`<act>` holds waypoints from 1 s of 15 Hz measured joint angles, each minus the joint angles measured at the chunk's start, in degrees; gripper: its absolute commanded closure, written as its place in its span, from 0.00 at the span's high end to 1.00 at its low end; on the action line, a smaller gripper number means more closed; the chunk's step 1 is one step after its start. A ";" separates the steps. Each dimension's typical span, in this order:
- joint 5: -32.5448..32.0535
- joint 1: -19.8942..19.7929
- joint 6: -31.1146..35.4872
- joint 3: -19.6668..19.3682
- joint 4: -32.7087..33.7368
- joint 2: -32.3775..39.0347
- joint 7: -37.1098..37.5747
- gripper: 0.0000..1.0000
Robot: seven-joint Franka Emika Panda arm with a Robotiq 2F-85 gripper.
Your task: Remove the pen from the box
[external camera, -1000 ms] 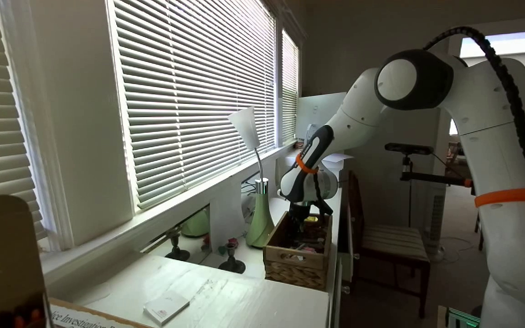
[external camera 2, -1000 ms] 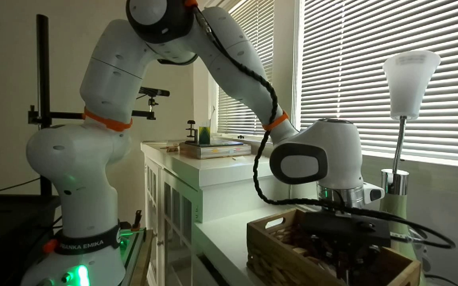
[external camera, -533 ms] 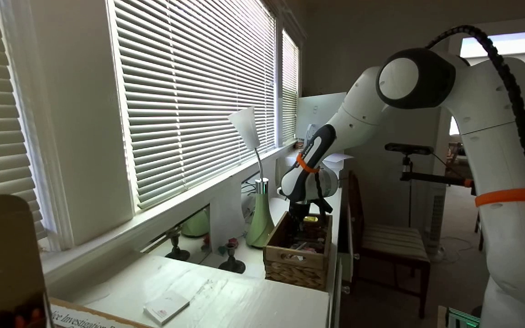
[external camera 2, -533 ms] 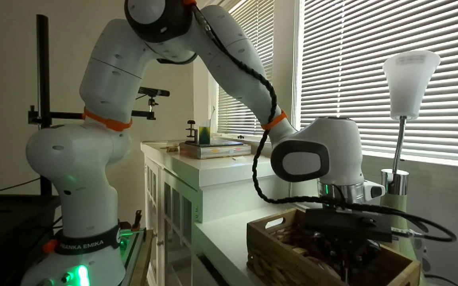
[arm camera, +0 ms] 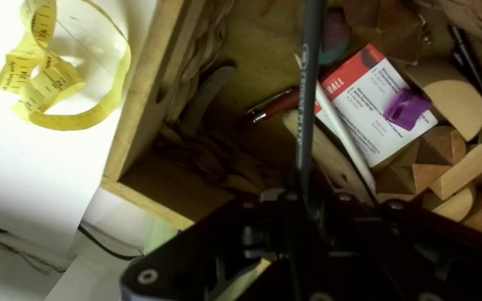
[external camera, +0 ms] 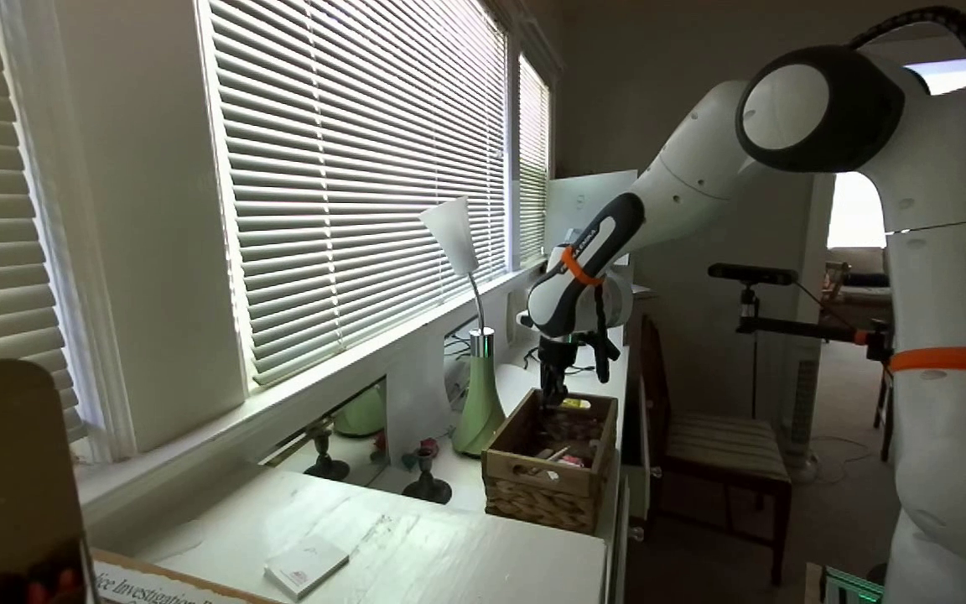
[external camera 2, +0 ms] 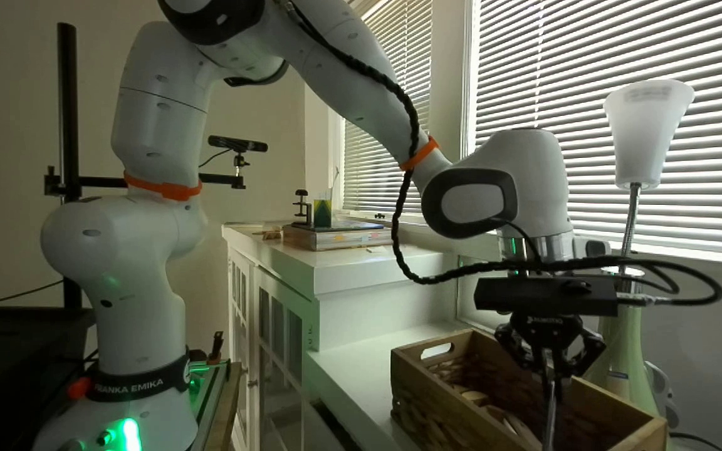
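The brown box [external camera: 543,493] with wooden rims and woven walls stands on the white counter, and it shows in an exterior view [external camera 2: 449,407] and in the wrist view [arm camera: 138,96]. My gripper [external camera 2: 550,376] is shut on a slim grey pen [external camera 2: 550,416] and hangs above the box opening. The pen points down; its lower end is cut off by the frame edge. In the wrist view the pen [arm camera: 306,92] runs up from between the dark fingertips [arm camera: 308,198], with lettering on its side. In an exterior view the gripper [external camera: 553,396] is over the box's far part.
Inside the box lie a red pen [arm camera: 276,104], a white stick [arm camera: 343,129], a red and white card [arm camera: 385,113], a purple clip [arm camera: 406,109] and wooden blocks. A green lamp [external camera: 479,403] stands close beside the box. A yellow measuring tape [arm camera: 69,108] lies outside it.
My gripper has risen from inside the box to above its rim, lifting the grey pen with it. The box has shifted very slightly.
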 measured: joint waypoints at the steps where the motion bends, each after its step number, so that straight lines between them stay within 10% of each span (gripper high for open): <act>1: 0.03 -0.06 -0.02 -0.11 -0.39 -1.39 0.00 0.03; 15: 0.82 -2.68 1.08 -9.73 -3.57 -10.77 -3.88 0.03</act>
